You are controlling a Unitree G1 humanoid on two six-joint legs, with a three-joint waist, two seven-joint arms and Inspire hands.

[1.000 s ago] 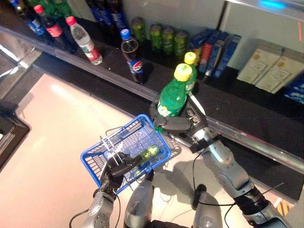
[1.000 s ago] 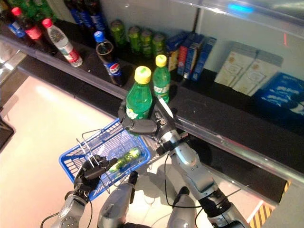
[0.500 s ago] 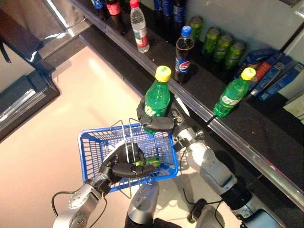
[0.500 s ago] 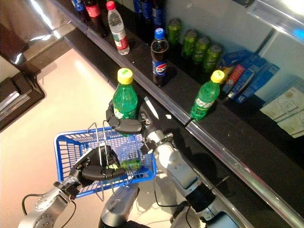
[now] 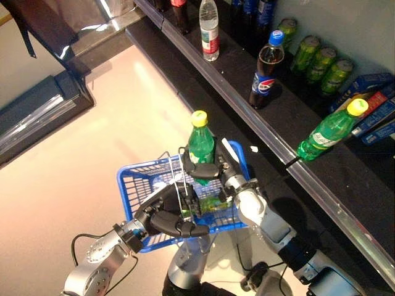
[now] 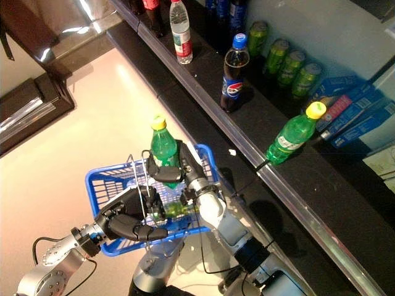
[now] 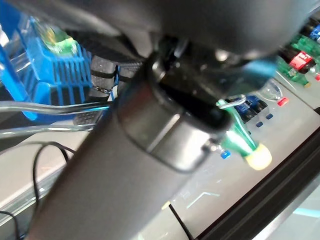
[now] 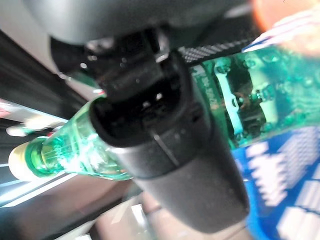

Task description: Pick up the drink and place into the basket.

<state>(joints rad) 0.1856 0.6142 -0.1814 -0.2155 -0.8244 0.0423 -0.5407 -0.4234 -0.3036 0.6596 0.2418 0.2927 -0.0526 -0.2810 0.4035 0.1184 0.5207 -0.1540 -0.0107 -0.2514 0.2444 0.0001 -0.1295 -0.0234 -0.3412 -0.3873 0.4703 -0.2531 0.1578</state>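
Left eye view: we see the right hand (image 5: 213, 169) wrapped around a green bottle (image 5: 200, 147) with a yellow cap, held upright just above the blue basket (image 5: 133, 185), lower body already below the rim line. A second green bottle (image 5: 210, 203) lies flat inside the basket. Left hand (image 5: 166, 217) has its fingers curled round the basket's wire handle (image 5: 176, 179). On the dark shelf (image 5: 247, 123) beyond we see another green bottle (image 5: 330, 129), a cola bottle (image 5: 264, 68), a water bottle (image 5: 210, 28) and green cans (image 5: 321, 58).
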